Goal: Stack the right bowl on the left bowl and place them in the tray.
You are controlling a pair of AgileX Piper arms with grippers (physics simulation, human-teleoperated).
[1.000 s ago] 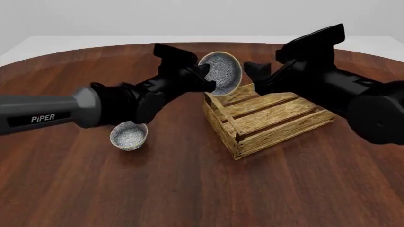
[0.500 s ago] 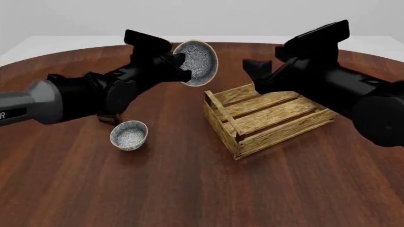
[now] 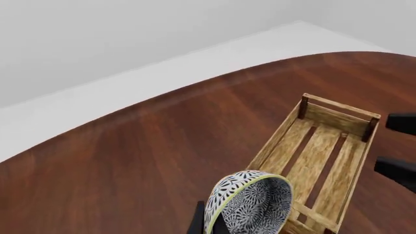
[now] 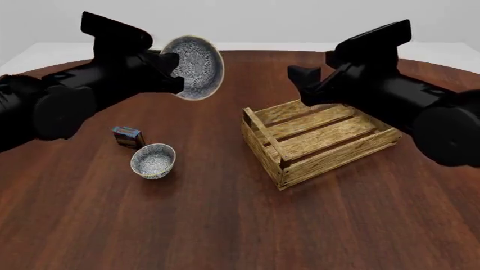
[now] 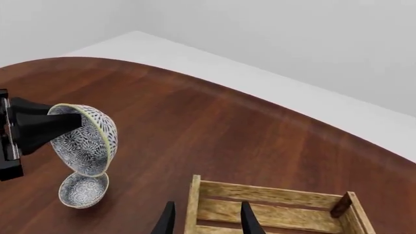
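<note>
As the left hand (image 4: 171, 72), clamped on one bowl (image 4: 193, 67), swings it away from the tray (image 4: 318, 140) toward the other bowl (image 4: 153, 160) on the surface (image 4: 225, 225), stacking looks next; the right hand (image 5: 204, 219) hovers apart above the tray.

Both arms are plain matte black, the left gripper (image 4: 171, 76) and the right gripper (image 4: 300, 79) included. The held bowl (image 4: 193, 67) has a dense black-and-white floral print inside and out, with a thin yellow-green rim. The small bowl (image 4: 154, 161) has the same speckled blue-grey-white look and a pale cream edge. The tray (image 4: 321, 143) is light wood slats with darker brown corner posts. The table (image 4: 225, 225) is reddish-brown wood grain. The tiny box (image 4: 128, 136) is blue with some orange-red on it.
</note>
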